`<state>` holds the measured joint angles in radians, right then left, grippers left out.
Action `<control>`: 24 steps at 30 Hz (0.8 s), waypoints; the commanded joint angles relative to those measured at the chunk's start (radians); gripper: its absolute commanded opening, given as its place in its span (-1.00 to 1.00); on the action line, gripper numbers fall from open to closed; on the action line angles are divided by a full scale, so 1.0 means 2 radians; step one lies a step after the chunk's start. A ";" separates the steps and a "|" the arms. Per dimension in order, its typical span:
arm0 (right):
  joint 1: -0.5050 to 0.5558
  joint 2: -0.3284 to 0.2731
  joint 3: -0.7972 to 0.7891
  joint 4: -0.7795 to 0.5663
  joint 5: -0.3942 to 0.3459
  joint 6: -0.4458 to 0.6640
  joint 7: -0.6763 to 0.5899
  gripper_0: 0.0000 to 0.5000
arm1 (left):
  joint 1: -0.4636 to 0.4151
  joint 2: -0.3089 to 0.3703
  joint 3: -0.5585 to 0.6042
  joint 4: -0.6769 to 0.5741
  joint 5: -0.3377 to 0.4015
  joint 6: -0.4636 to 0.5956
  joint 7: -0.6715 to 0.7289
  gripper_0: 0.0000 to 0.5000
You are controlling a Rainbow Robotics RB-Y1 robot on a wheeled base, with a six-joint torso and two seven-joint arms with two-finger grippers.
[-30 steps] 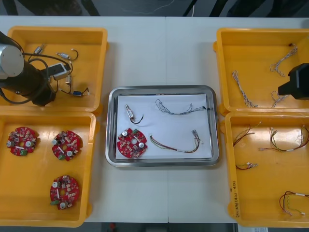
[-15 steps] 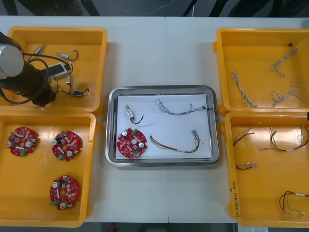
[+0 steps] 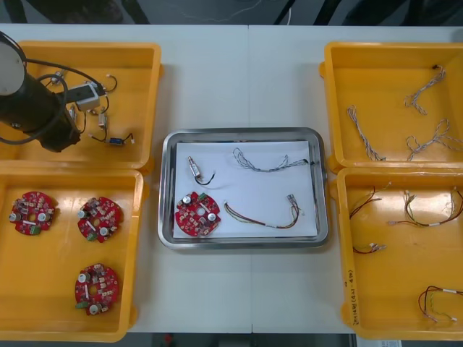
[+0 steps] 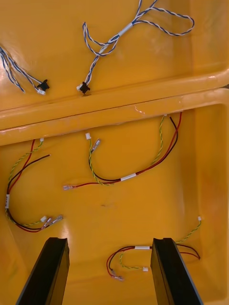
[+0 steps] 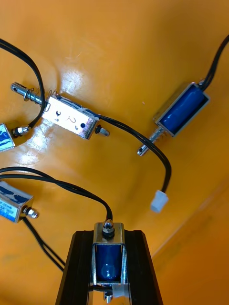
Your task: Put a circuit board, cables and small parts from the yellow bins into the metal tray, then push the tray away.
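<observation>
Yellow bin (image 3: 137, 50) at the far left of the metal tray (image 3: 242, 133) is where the action is. The left gripper (image 5: 109, 238) is down in there, black fingers (image 5: 78, 267) clamped narrow on a small metal part (image 5: 109, 257), the blue-bodied one with a black lead. Other loose parts (image 5: 71, 119) lie just beside it, leads crossing.

The tray already has a circuit board (image 3: 197, 215), a blue and white cable (image 3: 269, 163), a red and yellow cable (image 3: 264, 215) and one small part (image 3: 195, 168) on its white inside. So imo this step is lift-and-carry. Go straight up first so the black lead drags clear of the others instead of hooking one. Then swing over to the tray and let go low over a bare patch.

Meanwhile the right gripper (image 4: 109, 240) hangs wide open, holding nothing, over spare red and yellow cables (image 4: 124, 176) in the near bin (image 3: 347, 289) right of the tray.
</observation>
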<state>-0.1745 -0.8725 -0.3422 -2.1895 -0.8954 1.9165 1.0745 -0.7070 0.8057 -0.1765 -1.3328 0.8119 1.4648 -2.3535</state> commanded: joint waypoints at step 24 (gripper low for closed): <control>0.004 0.029 0.022 -0.010 0.014 -0.013 0.038 1.00 | -0.061 0.010 0.065 -0.157 0.020 0.190 0.216 -1.00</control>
<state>-0.1742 -0.8228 -0.3100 -2.1895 -0.8609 1.9034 1.1057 -0.7649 0.8056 -0.1032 -1.6160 0.8345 1.8271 -2.0330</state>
